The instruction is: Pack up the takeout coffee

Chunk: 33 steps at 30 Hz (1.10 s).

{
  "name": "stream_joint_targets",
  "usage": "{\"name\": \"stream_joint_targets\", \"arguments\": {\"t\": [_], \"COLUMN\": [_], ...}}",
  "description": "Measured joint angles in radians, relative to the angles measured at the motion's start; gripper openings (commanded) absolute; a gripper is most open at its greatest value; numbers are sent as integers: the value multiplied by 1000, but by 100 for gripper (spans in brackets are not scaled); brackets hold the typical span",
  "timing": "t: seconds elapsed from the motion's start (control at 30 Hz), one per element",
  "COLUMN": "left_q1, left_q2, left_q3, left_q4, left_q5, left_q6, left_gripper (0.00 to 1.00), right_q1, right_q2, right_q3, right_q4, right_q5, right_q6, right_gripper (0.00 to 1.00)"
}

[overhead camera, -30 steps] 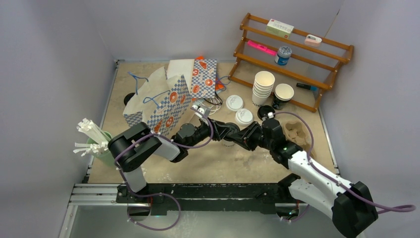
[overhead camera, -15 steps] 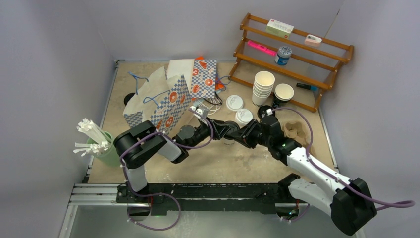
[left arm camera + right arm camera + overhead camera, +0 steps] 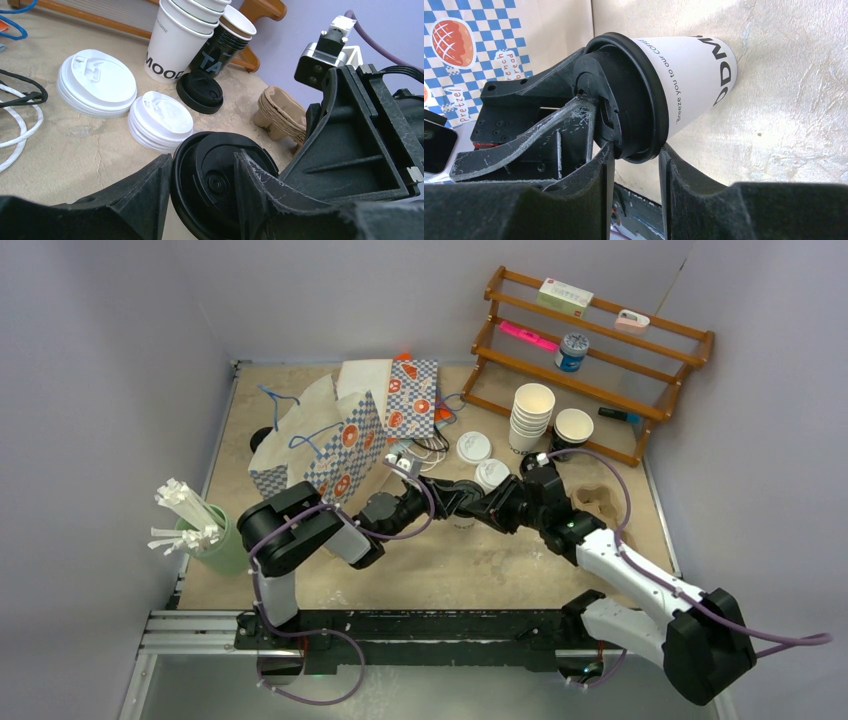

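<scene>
While both arms crowd one cup at the middle of the sandy stone-look table [image 3: 450,575], the main risk is a tip or a spill.

- The blue-checked paper carrier bag [image 3: 330,445] sags at far left, so a cup could catch on its soft wall (my guess).
- The right gripper [image 3: 636,150] looks clamped on the lid rim, one finger above and one below. The left gripper [image 3: 204,162] has its fingers apart over the lid top; I cannot tell whether they bite.
- The small white paper takeout coffee cup [image 3: 696,75] stands upright on the table between them. Opposed pulls could crush its wall.
- Its round black plastic sip lid [image 3: 215,185] could pop off.

Hidden:
- The bag's mouth is unclear.
- Overhead, the wrists cover nearly all of the cup.
- The cup's contents are unknown.
</scene>
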Motion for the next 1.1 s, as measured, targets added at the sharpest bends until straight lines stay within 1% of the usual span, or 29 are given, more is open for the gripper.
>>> {"name": "stream_joint_targets", "arguments": {"t": [0.23, 0.3, 0.4, 0.47, 0.57, 0.67, 0.83, 0.97, 1.1], "left_q1": [0, 0, 0, 0, -3, -6, -6, 2, 24], "left_q2": [15, 14, 0, -25, -64, -105, -145, -169, -181], "left_q3": [19, 23, 34, 53, 112, 177, 260, 281, 288], "left_q4": [2, -6, -48, -119, -270, -436, -652, -747, -792], "left_q5": [-6, -6, -5, -1, 22, 42, 61, 86, 128], "left_q6": [-1, -1, 0, 10, 30, 49, 86, 97, 97], "left_gripper": [49, 50, 52, 54, 59, 63, 66, 69, 71], "right_q1": [-3, -8, -19, -19, -19, -21, -24, -24, -24], "right_q2": [6, 5, 2, -12, -27, -45, -59, -77, -77], "right_q3": [-2, -9, -14, -13, 5, 31, 66, 72, 120], "right_q4": [14, 27, 38, 36, 0, -69, -149, -175, -189], "right_q5": [0, -9, -28, -27, -8, 23, 52, 53, 53], "right_q6": [-1, -2, -8, -23, -67, -117, -194, -235, -278], "right_gripper": [32, 36, 44, 48, 55, 56, 64, 69, 72]}}
